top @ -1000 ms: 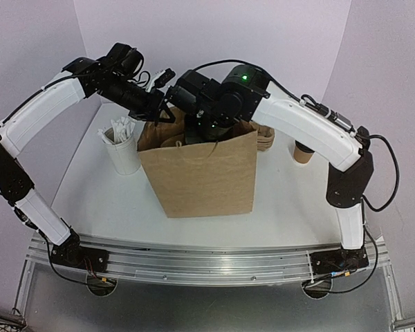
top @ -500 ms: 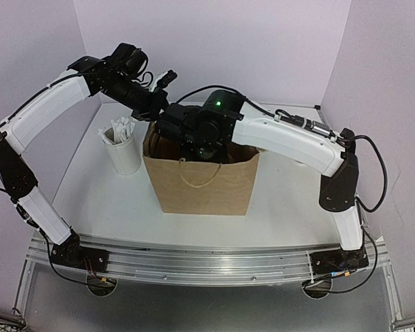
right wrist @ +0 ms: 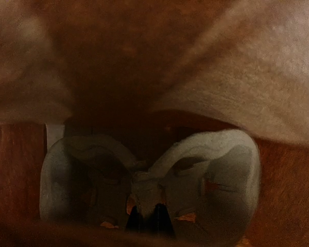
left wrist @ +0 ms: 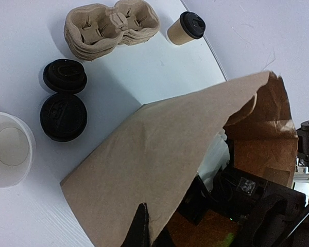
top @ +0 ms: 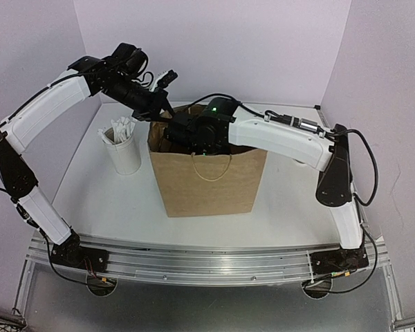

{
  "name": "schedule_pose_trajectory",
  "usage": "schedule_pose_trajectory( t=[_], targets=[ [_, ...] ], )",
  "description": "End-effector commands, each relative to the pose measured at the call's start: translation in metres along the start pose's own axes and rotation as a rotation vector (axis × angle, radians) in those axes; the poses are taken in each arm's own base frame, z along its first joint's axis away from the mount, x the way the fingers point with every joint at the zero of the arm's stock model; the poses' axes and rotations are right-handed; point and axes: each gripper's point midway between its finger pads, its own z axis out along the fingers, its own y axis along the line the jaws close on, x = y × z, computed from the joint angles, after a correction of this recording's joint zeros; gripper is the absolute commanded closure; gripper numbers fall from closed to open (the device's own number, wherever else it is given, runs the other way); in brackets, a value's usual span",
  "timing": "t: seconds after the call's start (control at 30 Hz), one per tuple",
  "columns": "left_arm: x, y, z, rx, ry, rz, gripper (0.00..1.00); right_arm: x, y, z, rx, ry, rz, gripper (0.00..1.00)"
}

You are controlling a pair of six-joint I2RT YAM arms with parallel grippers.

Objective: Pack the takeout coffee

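Standing upright on the surface (left wrist: pixel 144 67), takeout coffee (left wrist: pixel 185 28) at one o'clock in left wrist view only, just beside pulp carriers (left wrist: pixel 110 25); hidden overhead behind right arm (top: pixel 283 135). Clamped on paper bag (left wrist: pixel 159 154) rim: left hand (left wrist: pixel 141 229). Inside bag, fingers together: right hand (right wrist: pixel 147 221).

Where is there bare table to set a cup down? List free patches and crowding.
Free: the strip of table between the paper bag and the near rail, and the patch right of the bag. Crowded: behind the bag, with the carrier stack, black lids and takeout coffee; the right arm fills the bag mouth.
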Motion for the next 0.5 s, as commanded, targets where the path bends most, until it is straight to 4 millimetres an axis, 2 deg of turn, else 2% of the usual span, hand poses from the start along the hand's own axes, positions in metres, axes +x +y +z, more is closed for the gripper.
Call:
schedule_pose_trajectory(
  t=[0.0,0.27,0.47],
  targets=[
    [-0.006,-0.01,-0.001,0.045,-0.005,0.007,1.0,0.006,0.005,0.021,0.019,0.041,-0.013,1.0],
    [-0.005,-0.01,-0.003,0.044,-0.01,0.022,1.0,0.007,0.011,0.047,0.005,0.07,-0.018,1.0],
    [-0.002,-0.008,-0.001,0.043,-0.014,0.019,1.0,0.013,0.005,0.063,0.026,0.104,0.013,1.0]
  ],
)
